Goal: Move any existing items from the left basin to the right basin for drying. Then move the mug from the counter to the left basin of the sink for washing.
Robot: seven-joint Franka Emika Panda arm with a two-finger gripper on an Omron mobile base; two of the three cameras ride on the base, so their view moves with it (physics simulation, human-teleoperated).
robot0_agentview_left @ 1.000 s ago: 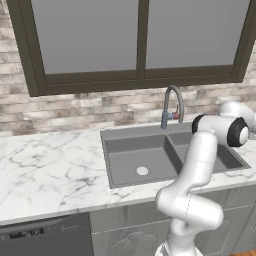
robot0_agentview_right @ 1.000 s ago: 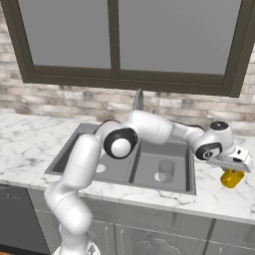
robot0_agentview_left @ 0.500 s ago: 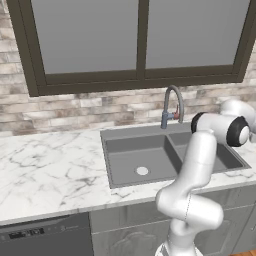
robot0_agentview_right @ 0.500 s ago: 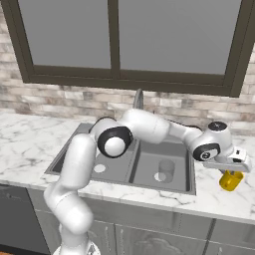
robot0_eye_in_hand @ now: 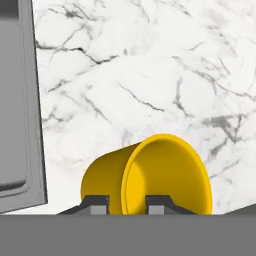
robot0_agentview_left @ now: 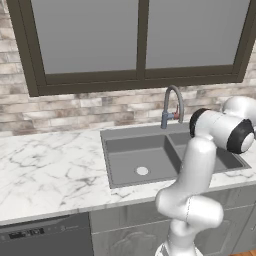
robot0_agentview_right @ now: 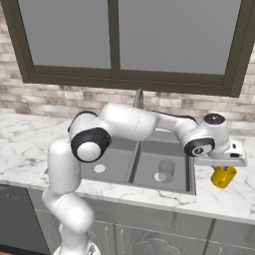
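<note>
Pinching the mug's (robot0_eye_in_hand: 150,175) rim, one finger inside and one outside, the claw (robot0_eye_in_hand: 127,202) held it above the counter (robot0_eye_in_hand: 150,75) right of the sink (robot0_agentview_right: 144,164); so thin a bite might let it pivot or slip during transfer.

The counter (robot0_agentview_left: 55,167) is white marble with grey veins, and it runs along the brick wall (robot0_agentview_left: 75,111) under the window. The dark grey sink (robot0_agentview_right: 149,185) is set into it, with a tall grey tap (robot0_agentview_left: 172,102) at its far edge. On the right of the sink, the yellow mug (robot0_agentview_right: 222,176) is just above the marble, near the front edge, and it seems not to rest on it. In the hand view the mug (robot0_eye_in_hand: 150,175) is close to the rim of the sink (robot0_eye_in_hand: 27,115).
</note>
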